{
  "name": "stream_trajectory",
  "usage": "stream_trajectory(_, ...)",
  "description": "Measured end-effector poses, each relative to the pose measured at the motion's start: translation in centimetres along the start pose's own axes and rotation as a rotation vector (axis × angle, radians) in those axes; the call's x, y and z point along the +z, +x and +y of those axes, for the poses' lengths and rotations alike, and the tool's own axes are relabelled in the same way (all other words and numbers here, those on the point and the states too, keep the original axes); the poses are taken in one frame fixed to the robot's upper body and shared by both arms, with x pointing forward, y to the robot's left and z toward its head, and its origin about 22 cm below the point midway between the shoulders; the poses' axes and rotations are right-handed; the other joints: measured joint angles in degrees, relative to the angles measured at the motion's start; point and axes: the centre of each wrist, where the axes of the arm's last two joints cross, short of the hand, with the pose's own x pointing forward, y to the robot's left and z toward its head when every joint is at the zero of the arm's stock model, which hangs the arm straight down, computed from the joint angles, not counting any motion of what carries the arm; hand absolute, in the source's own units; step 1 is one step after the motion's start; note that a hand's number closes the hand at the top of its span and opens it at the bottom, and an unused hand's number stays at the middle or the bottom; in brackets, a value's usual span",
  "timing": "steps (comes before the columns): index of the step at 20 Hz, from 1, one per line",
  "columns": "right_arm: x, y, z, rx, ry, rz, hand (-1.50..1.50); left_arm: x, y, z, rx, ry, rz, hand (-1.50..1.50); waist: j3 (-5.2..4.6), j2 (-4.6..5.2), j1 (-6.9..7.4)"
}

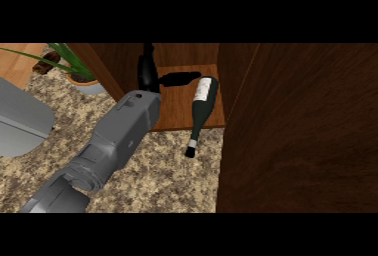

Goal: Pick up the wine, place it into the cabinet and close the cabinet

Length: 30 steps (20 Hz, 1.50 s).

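Observation:
The dark green wine bottle with a white label lies on its side on the wooden shelf of the open cabinet. Its base points into the cabinet, and its neck and cap stick out over the counter's edge side. My left hand is inside the cabinet just left of the bottle's base. It is open: the fingers point straight into the cabinet and the thumb reaches toward the bottle, stopping at or just short of it. The grey forearm runs in from the lower left. My right hand does not show.
The cabinet's dark wooden door stands open and fills the right side. A potted plant stands at the back left, and a grey appliance is at the left edge. The speckled granite counter lies below the shelf.

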Motion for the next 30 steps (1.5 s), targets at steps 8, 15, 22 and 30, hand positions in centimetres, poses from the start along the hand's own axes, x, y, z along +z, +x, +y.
stream_trajectory(8,0.4,-0.2,0.1,-0.014,-0.012,0.011,-1.5,0.4,0.6,-0.9,0.118,-0.097,-0.066,-1.5,-0.07,-0.5,1.36)
stream_trajectory(15,0.6,-0.2,0.2,-0.021,-0.028,0.021,-1.5,1.2,1.0,-1.5,0.217,-0.136,-0.122,-1.5,-0.07,-1.13,2.8)
stream_trajectory(22,0.5,-0.1,0.0,-0.014,-0.044,0.033,-1.5,2.6,1.0,-1.3,0.282,-0.181,-0.147,-1.5,-0.05,-1.67,4.04)
stream_trajectory(30,0.5,-0.1,0.1,-0.015,-0.056,0.033,-1.5,6.0,0.8,-0.2,0.344,-0.23,-0.145,-1.5,-0.05,-1.94,4.75)
